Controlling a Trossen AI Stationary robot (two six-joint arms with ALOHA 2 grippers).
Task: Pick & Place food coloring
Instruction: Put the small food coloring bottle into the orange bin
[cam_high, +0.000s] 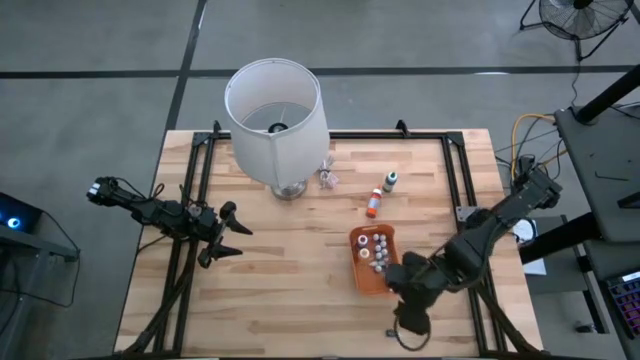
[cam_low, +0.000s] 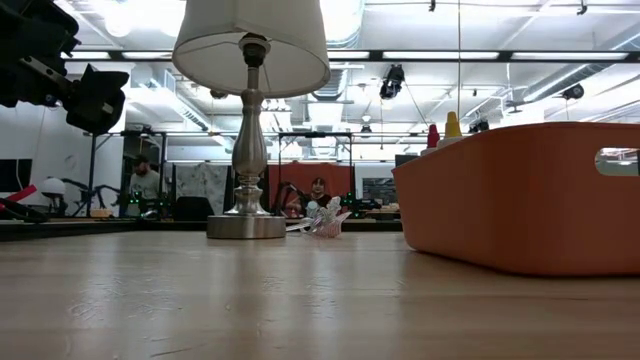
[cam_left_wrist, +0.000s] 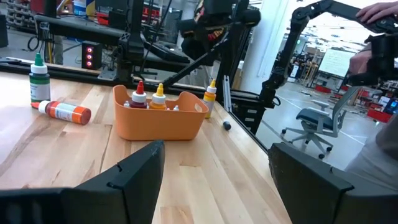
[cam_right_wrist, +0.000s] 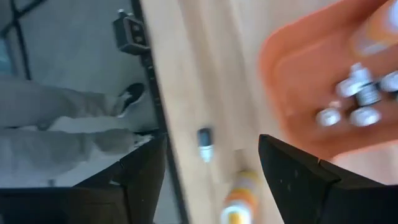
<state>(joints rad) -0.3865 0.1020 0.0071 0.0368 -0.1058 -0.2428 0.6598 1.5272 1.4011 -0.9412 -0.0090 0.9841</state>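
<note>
Beside tray (cam_high: 359, 272), right claw (cam_high: 400, 283), bottles (cam_high: 379, 252) adjacent

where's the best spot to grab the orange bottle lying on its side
Probably around its orange-labelled body: the orange food coloring bottle lies flat on the table, clear of the orange tray. Come from above, fingers straddling its width, not its narrow cap end.

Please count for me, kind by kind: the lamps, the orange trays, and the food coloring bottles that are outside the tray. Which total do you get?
Lamp: 1
Orange tray: 1
Food coloring bottles outside the tray: 4 (green-capped bottle upright, orange bottle lying, yellow-capped bottle upright by the tray, small dark bottle lying near the table edge)
Total: 6
</note>
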